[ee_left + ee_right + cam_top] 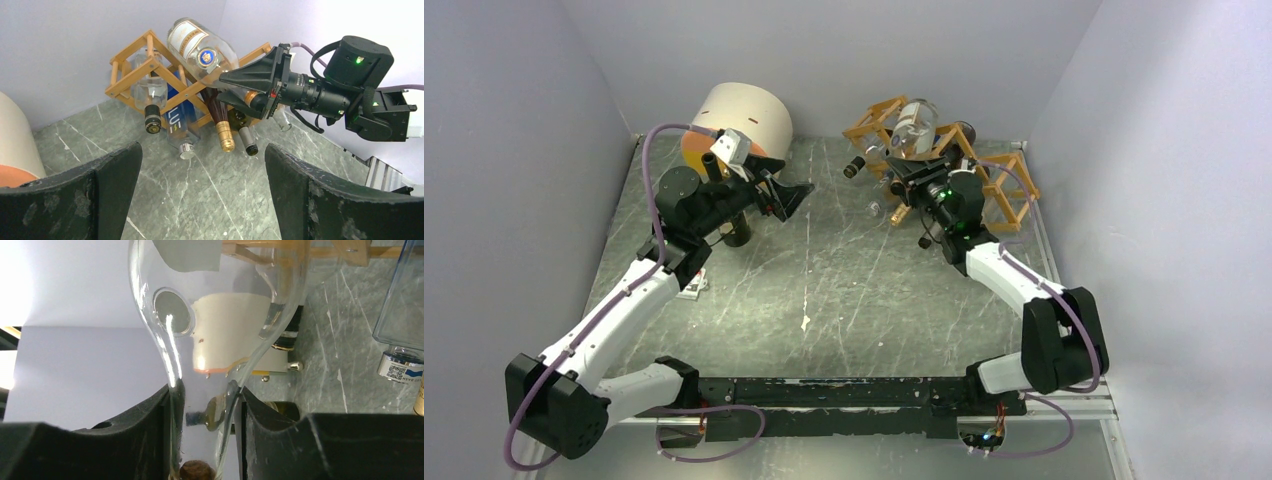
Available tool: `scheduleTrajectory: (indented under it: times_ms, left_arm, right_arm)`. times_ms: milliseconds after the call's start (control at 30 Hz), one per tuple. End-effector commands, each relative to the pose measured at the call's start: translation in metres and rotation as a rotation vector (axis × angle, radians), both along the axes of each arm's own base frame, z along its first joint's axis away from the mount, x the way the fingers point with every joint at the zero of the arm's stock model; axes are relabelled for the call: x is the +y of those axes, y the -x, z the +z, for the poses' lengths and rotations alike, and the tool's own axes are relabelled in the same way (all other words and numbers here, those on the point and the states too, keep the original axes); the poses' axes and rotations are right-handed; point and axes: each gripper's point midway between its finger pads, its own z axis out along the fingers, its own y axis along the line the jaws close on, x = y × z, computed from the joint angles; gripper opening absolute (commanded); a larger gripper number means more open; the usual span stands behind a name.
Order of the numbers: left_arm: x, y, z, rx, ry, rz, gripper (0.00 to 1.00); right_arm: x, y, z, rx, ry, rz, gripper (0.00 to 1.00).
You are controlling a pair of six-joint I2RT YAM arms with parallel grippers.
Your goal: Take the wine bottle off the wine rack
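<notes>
The wine bottle [200, 50] between the black fingers of the right tool [205, 437] is clear glass with a cream, gold-edged label and a round blue-and-gold seal (its stopper shows brown). Just beyond that tool, the wine rack [131, 47] is orange-tan wood. Ahead of the left tool [202, 195], whose black fingers are scuffed grey, are a blue bottle [176, 117] with white lettering and a dark brown bottle [216, 111] with a gold neck. The counter [844, 280] is grey-green, veined white like marble.

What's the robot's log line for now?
right end effector: shut on clear bottle neck | bottle: atop wine rack | left end effector: open
</notes>
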Motion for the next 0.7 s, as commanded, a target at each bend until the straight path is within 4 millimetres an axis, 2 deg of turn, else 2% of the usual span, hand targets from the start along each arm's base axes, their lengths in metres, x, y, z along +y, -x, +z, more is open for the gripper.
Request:
scheduleTrajectory:
  times_ms: [0,167,400,667]
  left_arm:
    - [-0.005,0.006,0.018,-0.051,0.021,-0.039,0.96]
    - [-0.007,0.006,0.016,-0.046,0.02,-0.043,0.96]
    - [-0.009,0.006,0.015,-0.041,0.022,-0.053,0.96]
    - [-0.014,0.005,0.009,-0.024,0.024,-0.08,0.96]
  right_arm:
    - [-0.019,0.016,0.103,-0.323,-0.081,-0.039,0.0]
    - [-0.019,0.026,0.109,-0.322,-0.064,-0.019,0.0]
    - [-0.015,0.042,0.106,-0.289,-0.003,0.029,0.0]
    - [0.001,0.068,0.107,-0.241,-0.024,0.16,0.0]
